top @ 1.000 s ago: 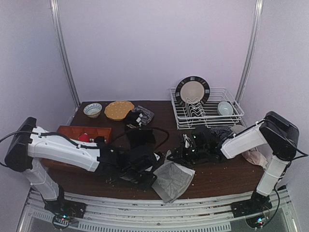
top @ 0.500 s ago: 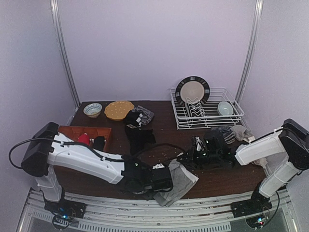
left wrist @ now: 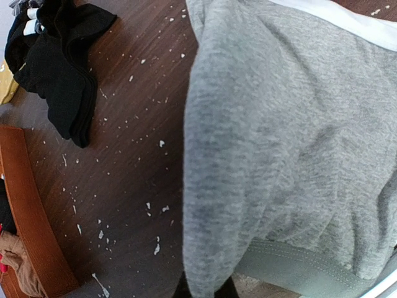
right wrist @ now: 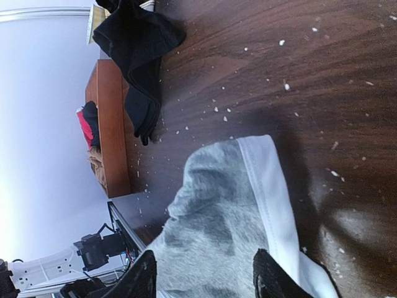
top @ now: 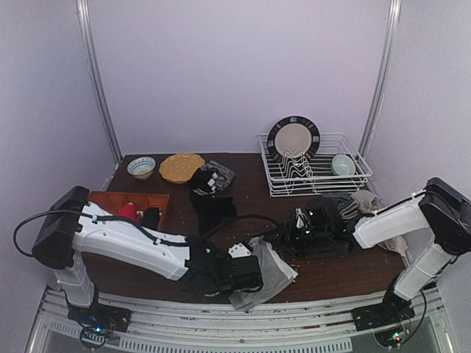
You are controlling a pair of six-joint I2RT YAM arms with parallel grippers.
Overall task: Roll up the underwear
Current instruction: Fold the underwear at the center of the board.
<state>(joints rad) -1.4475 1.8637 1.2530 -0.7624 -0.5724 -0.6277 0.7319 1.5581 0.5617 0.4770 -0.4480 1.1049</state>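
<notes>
up front, left end effector (top: pixel 252 276) clamps grey underwear (left wrist: pixel 279 155), right end effector (right wrist: pixel 208 268) parted

Wire rack (top: pixel 316 173), rear right on the surface (top: pixel 331 268), holds a plate (top: pixel 293 140) and a bowl (top: pixel 342 164). Left of the rack: bundled cloth (top: pixel 212 178), dish (top: pixel 181 167), bowl (top: pixel 141 167). Before the rack, leftward: far underwear (top: pixel 212 208), then near underwear (top: pixel 271 271) at the front edge. Tray (top: pixel 110 197) lies farthest left.

grey underwear (top: pixel 278 266): 1 | black underwear (top: pixel 212 209): 1 spread flat (the dark heap (top: pixel 211 179) behind it cannot be counted) | bowls: 2, table bowl (top: pixel 141 167), rack bowl (top: pixel 342 164) | plates: 2, yellow plate (top: pixel 181 167), dark-rimmed plate (top: pixel 294 138) | dish rack (top: pixel 324 184): 1 | wooden tray (top: pixel 110 198): 1
</notes>
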